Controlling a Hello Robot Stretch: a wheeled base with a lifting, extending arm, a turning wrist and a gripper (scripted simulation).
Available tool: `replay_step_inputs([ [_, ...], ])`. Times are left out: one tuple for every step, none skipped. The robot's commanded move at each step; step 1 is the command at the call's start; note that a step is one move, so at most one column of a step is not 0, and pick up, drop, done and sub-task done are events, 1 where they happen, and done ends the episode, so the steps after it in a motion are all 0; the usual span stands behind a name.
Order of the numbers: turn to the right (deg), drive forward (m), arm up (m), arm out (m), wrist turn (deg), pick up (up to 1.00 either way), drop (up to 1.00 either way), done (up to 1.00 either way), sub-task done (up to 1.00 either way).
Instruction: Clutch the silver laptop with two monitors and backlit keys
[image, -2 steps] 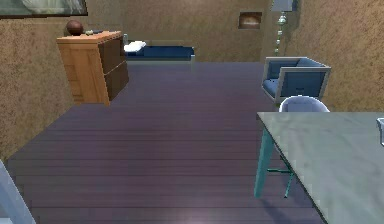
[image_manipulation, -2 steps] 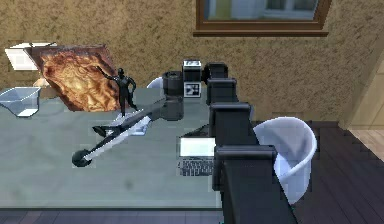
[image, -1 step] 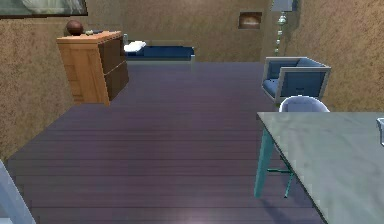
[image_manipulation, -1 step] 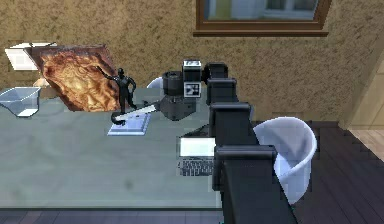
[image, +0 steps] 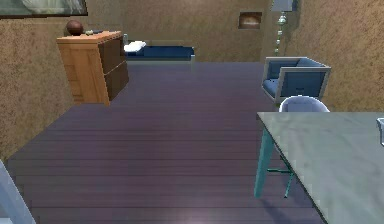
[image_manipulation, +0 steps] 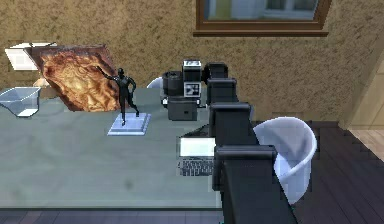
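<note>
Arm side view is showing the gripper (image_manipulation: 170, 90) reaching out just above the frame's centre, where I cannot tell whether it is holding anything, while the silver laptop (image_manipulation: 196, 150) is lying on the grey table (image_manipulation: 80, 160) at lower centre, just left of the arm (image_manipulation: 235, 130).

Wooden dresser (image: 93, 67), glossy dark plank floor (image: 170, 130), smooth pale tabletop (image_manipulation: 60, 165), white plastic-looking chair (image_manipulation: 290, 150), rough speckled wall (image_manipulation: 130, 30)

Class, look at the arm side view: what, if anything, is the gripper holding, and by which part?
It cannot be told: the gripper shows against the table, with a dark figurine standing close beside its far end.
</note>
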Motion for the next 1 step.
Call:
replay_step_inputs([
  [0.0,0.0,0.0,0.0,3.0,0.0,0.0,0.0,0.0],
])
